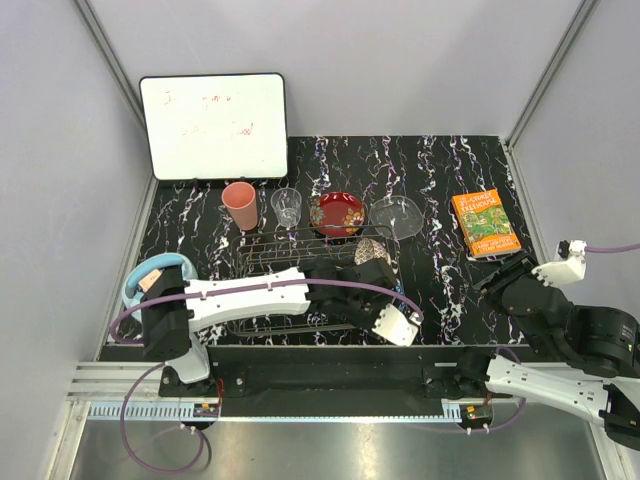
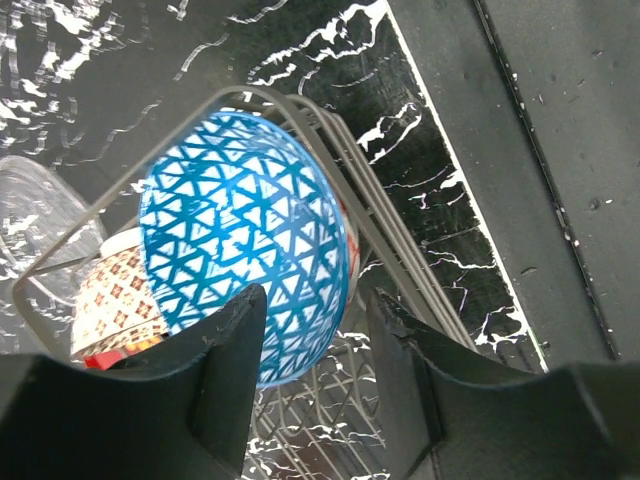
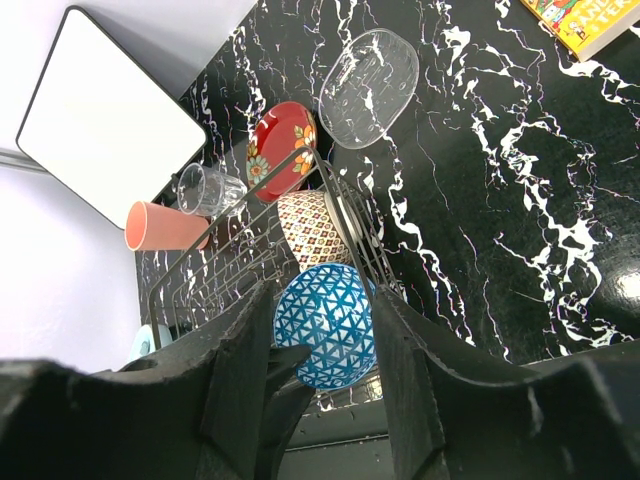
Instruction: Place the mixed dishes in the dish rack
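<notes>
The left gripper (image 2: 315, 300) is hovering, jaws spread, around the blue patterned bowl (image 2: 240, 230), which is standing on edge in the dish rack (image 2: 390, 228). Next comes closing the jaws to grip it.

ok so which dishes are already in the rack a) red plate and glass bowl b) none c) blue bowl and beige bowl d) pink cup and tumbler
c: the blue patterned bowl and beige speckled bowl stand inside the dish rack; the cup, tumbler, red plate and clear glass bowl are on the table beyond it.
</notes>
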`<state>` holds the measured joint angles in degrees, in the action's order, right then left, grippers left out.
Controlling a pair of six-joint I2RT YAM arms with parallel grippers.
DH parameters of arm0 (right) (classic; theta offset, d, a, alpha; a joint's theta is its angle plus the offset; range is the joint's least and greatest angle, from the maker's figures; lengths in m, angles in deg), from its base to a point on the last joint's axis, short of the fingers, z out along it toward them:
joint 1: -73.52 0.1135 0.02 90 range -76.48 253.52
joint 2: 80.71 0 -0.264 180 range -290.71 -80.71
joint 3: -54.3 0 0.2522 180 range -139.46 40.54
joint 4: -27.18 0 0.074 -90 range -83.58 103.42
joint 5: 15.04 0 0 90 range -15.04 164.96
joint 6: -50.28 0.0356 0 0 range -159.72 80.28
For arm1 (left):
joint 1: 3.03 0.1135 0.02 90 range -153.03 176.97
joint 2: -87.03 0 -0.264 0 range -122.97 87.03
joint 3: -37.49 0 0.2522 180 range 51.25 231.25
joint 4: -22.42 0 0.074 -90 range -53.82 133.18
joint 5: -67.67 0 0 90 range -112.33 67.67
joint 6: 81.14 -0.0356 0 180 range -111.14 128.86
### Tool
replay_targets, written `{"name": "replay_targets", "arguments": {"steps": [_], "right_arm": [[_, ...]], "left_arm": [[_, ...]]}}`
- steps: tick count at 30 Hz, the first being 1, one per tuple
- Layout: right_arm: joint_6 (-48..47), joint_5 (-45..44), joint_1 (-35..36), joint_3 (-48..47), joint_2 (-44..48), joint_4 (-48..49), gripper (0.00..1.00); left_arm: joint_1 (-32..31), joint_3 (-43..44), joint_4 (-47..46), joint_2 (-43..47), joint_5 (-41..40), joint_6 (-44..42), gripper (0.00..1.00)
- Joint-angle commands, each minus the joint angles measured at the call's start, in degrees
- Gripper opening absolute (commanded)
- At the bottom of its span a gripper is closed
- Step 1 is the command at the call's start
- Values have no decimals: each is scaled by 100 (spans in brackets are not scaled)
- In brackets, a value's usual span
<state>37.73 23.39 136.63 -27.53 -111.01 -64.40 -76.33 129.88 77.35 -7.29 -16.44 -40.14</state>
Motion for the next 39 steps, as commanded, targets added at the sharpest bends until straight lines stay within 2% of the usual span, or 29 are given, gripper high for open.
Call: {"name": "replay_targets", "arguments": {"steps": [1,6,9,12,13,21,27,30,33,37,39], "right_arm": [[130,-222,35,31,86,-761,52],[191,-231,43,48,200,-849,52],[209,-222,43,75,209,-849,52],[209,-195,43,75,157,-857,52],[209,-187,43,75,139,-857,52],[235,-116,35,136,130,-857,51],[279,-99,35,251,25,-849,51],[288,-81,43,259,-37,-857,51],[288,-81,35,268,-72,-849,51],[358,-90,35,312,-116,-866,50],[437,-116,43,347,-151,-875,50]], "left_arm": [[-9,56,14,-139,184,162,46],[-9,82,67,-191,193,381,42],[-9,152,163,-227,158,513,31],[-9,363,269,-253,149,645,13],[-9,485,304,-262,158,680,0],[0,1136,436,-350,53,1339,0],[149,2443,427,-438,-106,2156,0],[333,2788,410,-342,121,2858,0],[483,2676,260,-113,306,3482,0],[729,2701,128,107,597,5096,0],[860,2920,163,134,894,5626,0]]}}
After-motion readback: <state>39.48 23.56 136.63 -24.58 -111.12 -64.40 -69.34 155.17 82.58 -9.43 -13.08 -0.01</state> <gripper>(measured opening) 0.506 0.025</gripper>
